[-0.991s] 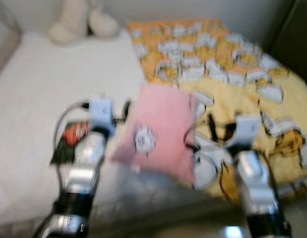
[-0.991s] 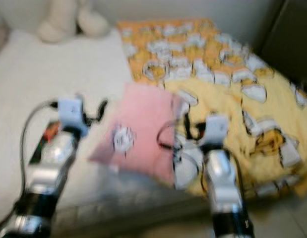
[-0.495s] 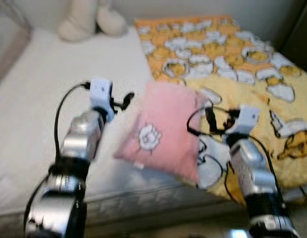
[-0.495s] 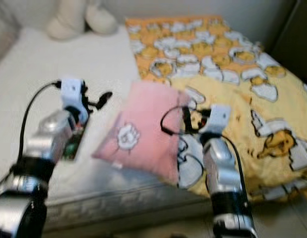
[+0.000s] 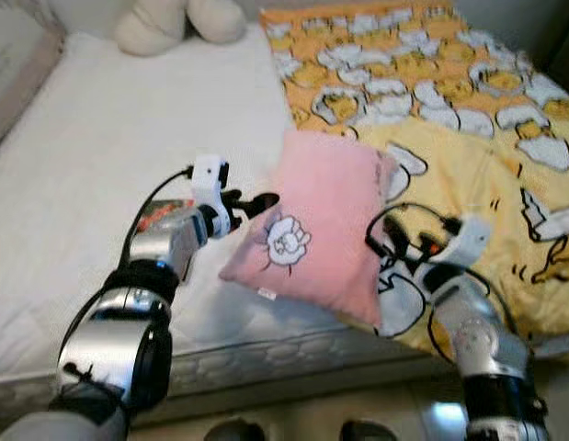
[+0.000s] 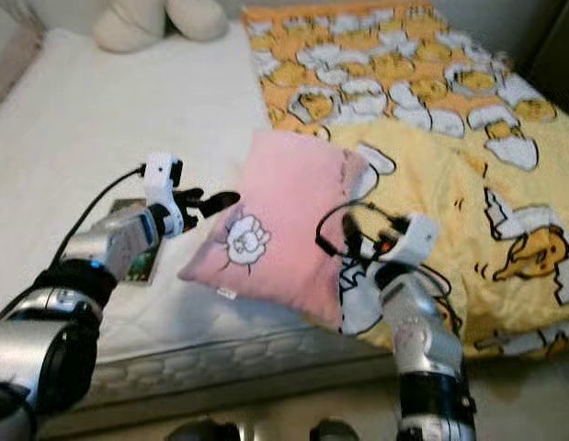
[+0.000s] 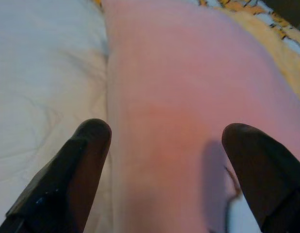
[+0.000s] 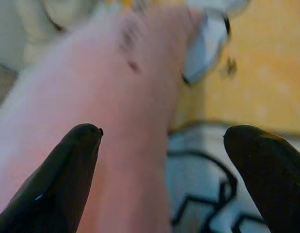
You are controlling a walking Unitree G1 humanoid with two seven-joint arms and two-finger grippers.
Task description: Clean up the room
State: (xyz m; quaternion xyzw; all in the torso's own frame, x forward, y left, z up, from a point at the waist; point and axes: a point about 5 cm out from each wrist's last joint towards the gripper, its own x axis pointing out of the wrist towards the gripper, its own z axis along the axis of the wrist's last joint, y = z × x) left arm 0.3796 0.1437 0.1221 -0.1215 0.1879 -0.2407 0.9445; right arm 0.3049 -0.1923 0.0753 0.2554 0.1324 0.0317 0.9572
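Left eye view: pink pillow (image 5: 325, 225) lies lengthwise up the bed (image 5: 82, 165), overlapping the yellow blanket (image 5: 486, 156). Left gripper (image 5: 256, 202) and right gripper (image 6: 353, 241) flank it, arms outstretched, fingers spread, holding nothing.

The white bed sheet (image 5: 100, 147) spreads out ahead of my left claw (image 5: 252, 202) and off to its outer side, smooth apart from a few soft creases. Behind that claw, under my forearm, a flat dark packet (image 6: 137, 262) with red print lies on the sheet. Far beyond the claw, at the far end of the bed, sits a cream plush toy (image 5: 178, 20). A yellow blanket (image 5: 468, 138) printed with white and orange cartoon figures lies under and beyond my right claw (image 8: 162, 135), rumpled where it hangs toward the floor (image 6: 523, 404). Below both claws runs the quilted mattress edge (image 5: 293, 354).
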